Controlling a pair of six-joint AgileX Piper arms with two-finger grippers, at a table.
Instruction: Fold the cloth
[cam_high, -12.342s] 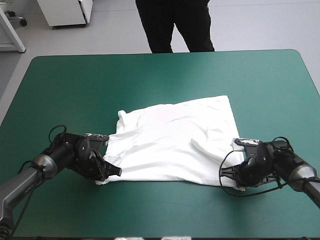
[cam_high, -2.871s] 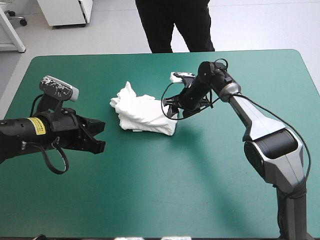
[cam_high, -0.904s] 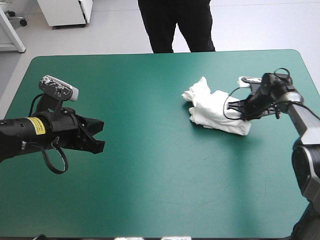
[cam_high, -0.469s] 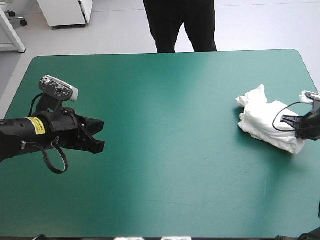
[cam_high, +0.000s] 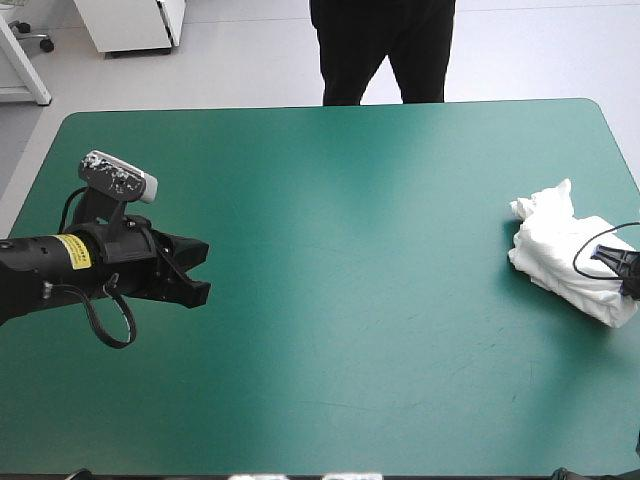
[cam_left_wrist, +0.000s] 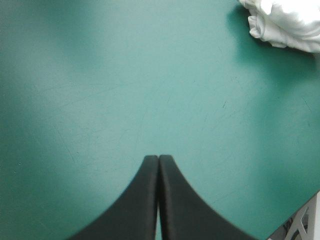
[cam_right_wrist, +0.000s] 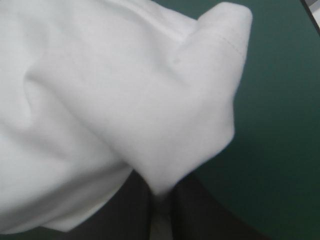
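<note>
The white T-shirt (cam_high: 565, 255) is a folded, rumpled bundle lying on the teal-green cover close to the table's right edge. My right gripper (cam_high: 618, 266) is at the bundle's right side, mostly out of the high view. In the right wrist view its black fingers are all but shut (cam_right_wrist: 160, 197) with a fold of the T-shirt (cam_right_wrist: 125, 100) pinched between them. My left gripper (cam_high: 198, 270) hovers over the left part of the table, far from the bundle, shut with nothing in it. Its fingers meet in a point (cam_left_wrist: 159, 160), and the T-shirt (cam_left_wrist: 287, 22) shows far ahead of them.
The table's right edge (cam_high: 625, 160) runs just beyond the bundle. Bare teal-green cover (cam_high: 360, 260) stretches between the two grippers.
My right gripper has dragged the bundle from the table's middle rightward to the right edge, and the arm has mostly left the high view. The left arm has risen well above the table.
</note>
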